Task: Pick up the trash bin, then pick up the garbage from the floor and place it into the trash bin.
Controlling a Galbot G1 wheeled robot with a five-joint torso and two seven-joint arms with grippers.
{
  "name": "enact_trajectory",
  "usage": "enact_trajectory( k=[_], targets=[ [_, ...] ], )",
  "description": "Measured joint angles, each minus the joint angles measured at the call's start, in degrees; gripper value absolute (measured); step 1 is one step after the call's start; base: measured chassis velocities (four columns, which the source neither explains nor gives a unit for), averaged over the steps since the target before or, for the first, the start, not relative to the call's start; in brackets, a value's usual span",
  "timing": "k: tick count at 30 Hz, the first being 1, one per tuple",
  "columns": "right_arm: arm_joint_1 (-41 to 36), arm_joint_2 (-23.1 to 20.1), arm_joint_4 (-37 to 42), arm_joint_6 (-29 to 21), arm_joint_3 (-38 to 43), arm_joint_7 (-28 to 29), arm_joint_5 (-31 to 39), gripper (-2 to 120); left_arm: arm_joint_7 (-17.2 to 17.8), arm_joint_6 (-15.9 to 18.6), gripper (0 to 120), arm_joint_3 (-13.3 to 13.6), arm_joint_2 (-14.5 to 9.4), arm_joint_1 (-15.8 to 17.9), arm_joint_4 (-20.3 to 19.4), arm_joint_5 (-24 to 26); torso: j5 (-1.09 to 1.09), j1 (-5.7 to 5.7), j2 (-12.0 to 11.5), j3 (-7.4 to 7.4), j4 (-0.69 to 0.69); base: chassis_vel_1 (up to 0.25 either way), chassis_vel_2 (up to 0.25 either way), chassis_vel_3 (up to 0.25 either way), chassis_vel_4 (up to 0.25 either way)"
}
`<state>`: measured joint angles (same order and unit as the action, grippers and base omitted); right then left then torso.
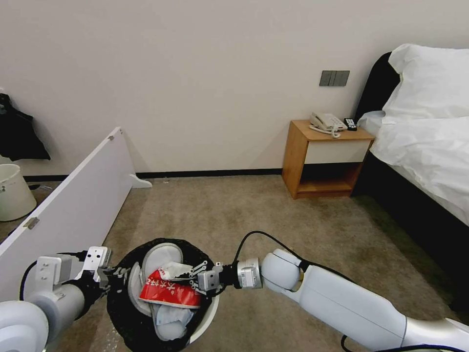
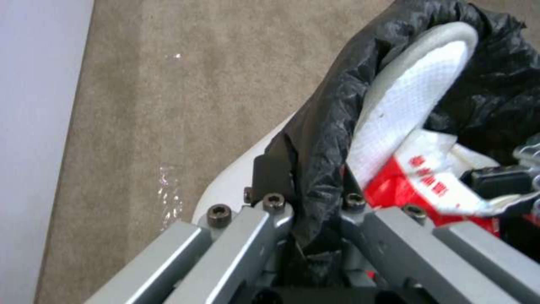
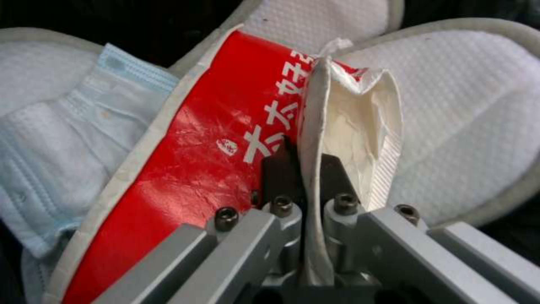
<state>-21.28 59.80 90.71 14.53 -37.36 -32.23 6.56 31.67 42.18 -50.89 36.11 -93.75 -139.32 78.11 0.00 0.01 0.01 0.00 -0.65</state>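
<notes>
Head view: trash bin (image 1: 202, 320) held low in front of the robot, above the carpet (image 1: 273, 210). Left gripper (image 1: 113, 275) is clamped on the bin's rim and the black bag (image 2: 320, 126) folded over it. Right gripper (image 1: 195, 277) sits over the bin mouth, jaws pinched together on the torn edge of a red snack packet (image 3: 197, 160).

Packet lies across two white slippers (image 3: 472, 126) and a pale blue face mask (image 3: 62, 139), all inside the bin.

Judgement: drop-off step of the garbage run. Next move calls for the right jaws to part so the packet falls, while the left grip keeps the bin steady.
</notes>
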Motion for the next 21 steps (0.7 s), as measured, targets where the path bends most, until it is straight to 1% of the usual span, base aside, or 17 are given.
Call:
enact_trajectory(
  k=[5, 9, 17, 21],
  targets=[
    [1.5, 1.4, -0.9, -0.5, -1.8, -0.5, 0.3, 0, 0.8, 0.0, 1, 0.2, 0.1, 0.0, -0.4, 0.0, 0.00, 0.00, 0.0, 0.00, 0.00, 0.000, 0.000, 0.000, 0.000],
    [2.8, 2.5, -1.3, -0.9, -2.8, -0.9, 0.6, 0, 0.8, 0.0, 1, 0.3, 0.3, 0.0, -0.5, 0.0, 0.00, 0.00, 0.0, 0.00, 0.00, 0.000, 0.000, 0.000, 0.000],
    [6.4, 6.6, -3.5, -1.8, -6.9, -1.1, 2.2, 0, 0.7, -0.1, 1, 0.5, 0.5, 0.0, -0.9, 0.4, -0.01, 0.00, 0.0, 0.00, 0.00, 0.000, 0.000, 0.000, 0.000],
    [7.3, 7.7, -4.0, -2.4, -7.9, -1.1, 2.8, 0, 0.6, -0.1, 1, 0.6, 0.5, 0.0, -0.9, 0.4, -0.01, 0.00, 0.0, 0.00, 0.00, 0.000, 0.000, 0.000, 0.000]
  ],
)
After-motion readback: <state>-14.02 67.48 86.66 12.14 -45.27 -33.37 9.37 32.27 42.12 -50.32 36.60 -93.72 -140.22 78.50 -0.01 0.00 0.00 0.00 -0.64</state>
